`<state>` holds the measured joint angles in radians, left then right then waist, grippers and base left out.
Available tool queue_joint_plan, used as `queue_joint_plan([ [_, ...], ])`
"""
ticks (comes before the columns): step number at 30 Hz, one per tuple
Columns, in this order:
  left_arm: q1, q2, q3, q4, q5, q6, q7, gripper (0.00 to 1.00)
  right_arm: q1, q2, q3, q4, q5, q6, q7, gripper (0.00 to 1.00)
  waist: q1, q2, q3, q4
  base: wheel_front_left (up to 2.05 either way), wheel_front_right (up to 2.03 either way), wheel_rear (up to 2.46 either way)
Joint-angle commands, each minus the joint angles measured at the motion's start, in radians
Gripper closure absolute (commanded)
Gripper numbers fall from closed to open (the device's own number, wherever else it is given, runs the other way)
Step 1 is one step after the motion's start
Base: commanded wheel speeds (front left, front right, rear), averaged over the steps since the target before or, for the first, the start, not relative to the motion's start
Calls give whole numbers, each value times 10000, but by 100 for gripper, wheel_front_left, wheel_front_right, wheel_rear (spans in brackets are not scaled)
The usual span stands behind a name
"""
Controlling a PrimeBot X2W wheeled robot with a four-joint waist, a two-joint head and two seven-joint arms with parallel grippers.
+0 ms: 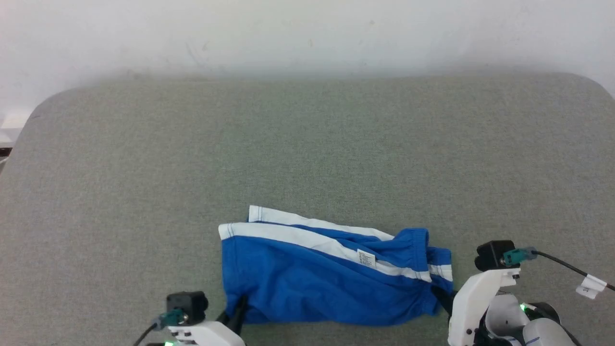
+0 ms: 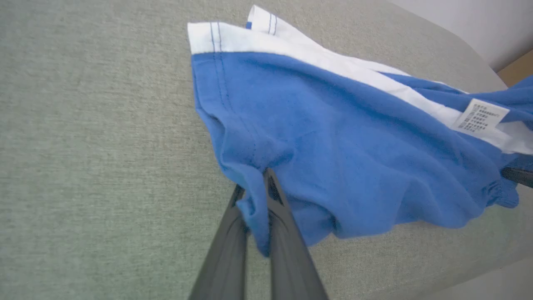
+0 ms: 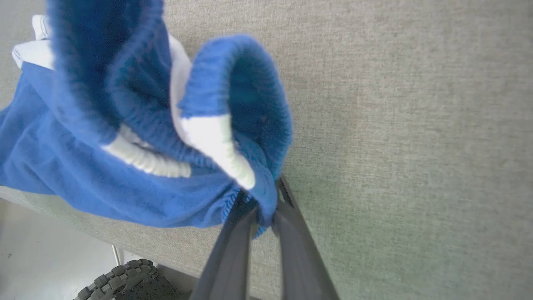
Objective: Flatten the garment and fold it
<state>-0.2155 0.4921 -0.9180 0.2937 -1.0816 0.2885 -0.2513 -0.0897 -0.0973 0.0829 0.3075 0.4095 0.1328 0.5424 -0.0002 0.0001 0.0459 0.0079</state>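
The garment [image 1: 331,274], bright blue shorts with white stripes and a small white label, lies crumpled near the front edge of the grey cloth-covered table [image 1: 307,144]. My left gripper [image 1: 239,307] is shut on its near left hem corner; in the left wrist view the blue fabric [image 2: 354,146] is pinched between the dark fingers [image 2: 255,189]. My right gripper [image 1: 439,294] is shut on the gathered waistband at the garment's right end; the right wrist view has the waistband [image 3: 233,104] curling up above the closed fingertips [image 3: 264,200].
The table's front edge [image 3: 125,246] runs just below the garment, with pale floor and a ribbed black wheel [image 3: 120,283] beneath it. A white wall [image 1: 307,33] stands behind the table. A cable with a white tag [image 1: 591,284] hangs at the right.
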Motion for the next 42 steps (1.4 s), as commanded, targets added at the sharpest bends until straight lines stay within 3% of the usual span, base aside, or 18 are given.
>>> queue_joint_plan([
  [1, 70, -188, -108, 93, -122, -179, 101, 100, 83, 23, -26, 114, 33, -21, -170, 38, 2, -1, 26, -12, 0, 0, 0],
  [2, 70, -313, -107, 181, -168, -275, 91, 100, 100, 56, -52, 222, 106, -21, -250, 1, 2, -1, 41, -16, 0, 0, 0],
  [3, 63, -416, -130, 318, -178, -353, 83, 93, 108, 80, -62, 315, 149, -21, -374, 0, 2, -1, 48, -20, 0, 0, 0],
  [4, 56, -502, -182, 466, -188, -445, 100, 55, 123, 88, -35, 408, 149, -21, -500, 0, 2, -1, 50, -24, 0, 0, 0],
  [5, 36, -601, -184, 599, -211, -534, 90, 0, 164, 100, -26, 491, 169, -21, -649, 0, 2, -1, 39, -15, 0, 0, 0],
  [11, -110, -842, 503, 904, 521, -643, -89, 0, 729, 138, -148, 374, -561, -21, -2609, 0, 2, -1, -123, 76, 0, 0, 0],
  [16, 465, -1076, 2776, -333, 2602, -432, -101, 0, 1255, 351, -529, -238, -798, -21, -3894, 0, 2, -1, -201, 124, 0, 0, 0],
  [19, 1007, -1376, 4121, -1199, 3905, -504, -102, 0, 1345, 406, -788, -626, -843, -21, -4001, 0, 2, -1, -216, 188, 0, 0, 0],
  [28, 2046, -2679, 6876, -2895, 6728, -1522, -103, 0, 1216, 264, -1321, -1316, -1221, -21, -2141, 0, 2, -1, -237, 738, 0, 0, 0],
  [35, 2242, -3431, 7616, -3401, 8028, -2335, -104, 0, 919, -115, -1314, -1385, -1364, -21, -136, 0, 2, -1, -12, 1306, 0, 0, 0],
  [42, 2226, -3925, 7945, -3452, 8517, -2828, -104, 0, 182, -241, -1090, -704, -1504, -21, 429, 0, 2, -1, 280, 1569, 0, 0, 0],
])
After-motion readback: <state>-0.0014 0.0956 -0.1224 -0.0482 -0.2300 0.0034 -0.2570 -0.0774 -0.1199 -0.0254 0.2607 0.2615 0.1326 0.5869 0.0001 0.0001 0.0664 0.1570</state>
